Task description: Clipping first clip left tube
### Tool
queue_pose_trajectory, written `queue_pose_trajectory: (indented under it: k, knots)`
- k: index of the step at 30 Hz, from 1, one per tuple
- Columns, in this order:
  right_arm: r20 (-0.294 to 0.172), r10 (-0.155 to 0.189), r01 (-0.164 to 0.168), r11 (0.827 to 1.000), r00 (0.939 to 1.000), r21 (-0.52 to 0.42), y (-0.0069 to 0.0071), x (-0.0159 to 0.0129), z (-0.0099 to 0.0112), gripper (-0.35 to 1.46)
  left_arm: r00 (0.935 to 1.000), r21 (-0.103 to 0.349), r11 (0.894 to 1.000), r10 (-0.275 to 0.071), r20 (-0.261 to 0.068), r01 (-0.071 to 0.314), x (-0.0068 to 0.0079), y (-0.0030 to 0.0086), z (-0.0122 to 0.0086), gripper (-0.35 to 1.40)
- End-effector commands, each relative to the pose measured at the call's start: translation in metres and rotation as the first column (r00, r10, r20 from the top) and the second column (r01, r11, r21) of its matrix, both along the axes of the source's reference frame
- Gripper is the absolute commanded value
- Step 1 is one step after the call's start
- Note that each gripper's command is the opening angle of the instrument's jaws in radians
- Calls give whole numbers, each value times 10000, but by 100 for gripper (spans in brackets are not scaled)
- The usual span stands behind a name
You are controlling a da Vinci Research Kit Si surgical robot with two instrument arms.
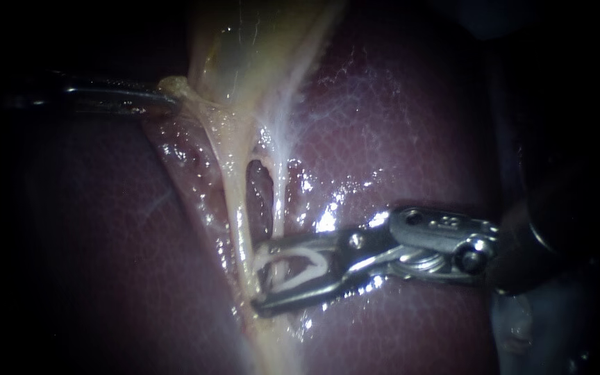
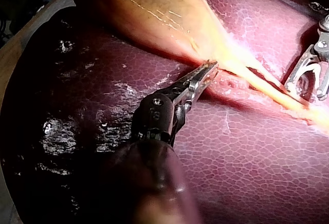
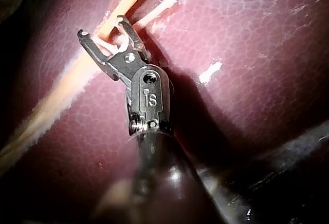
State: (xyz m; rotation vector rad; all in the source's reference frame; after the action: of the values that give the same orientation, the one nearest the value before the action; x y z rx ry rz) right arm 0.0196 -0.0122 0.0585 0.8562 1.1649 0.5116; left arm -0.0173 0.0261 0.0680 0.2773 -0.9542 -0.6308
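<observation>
This was plainly a surgical practice bench: a dark liver [image 2: 247, 147] and pale gallbladder [image 2: 149, 8] lay bare in the open beside a tan surface [image 2: 25, 34], with 2 slender steel tools, the left instrument [image 2: 208, 72] and right instrument [image 1: 258, 278], upon them.

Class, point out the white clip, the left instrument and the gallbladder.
white clip [image 1: 319, 262], endoscope view: the bend of the clip.
left instrument [image 2: 212, 68], left wrist view: the tips of its jaws.
gallbladder [image 2: 144, 13], left wrist view: its yellowish wall.
</observation>
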Motion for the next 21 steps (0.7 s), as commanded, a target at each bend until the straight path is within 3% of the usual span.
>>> queue_pose_trajectory:
  k: [1, 8, 21]
  knots:
    - [18, 34, -34, 10000, 10000, -14, 1, -2, 0, 50, 10000, 2, 10000, 1, 3, -1, 0, 0, 0, -35]
    - [39, 55, -55, 10000, 10000, -32, 3, -7, 10, 50, 10000, 3, 10000, 3, 4, -3, 0, 0, 0, -35]
    - [77, -18, 18, 10000, 10000, -65, -4, -1, 57, 50, 10000, 0, 10000, 4, 3, -4, 1, 0, 0, -35]
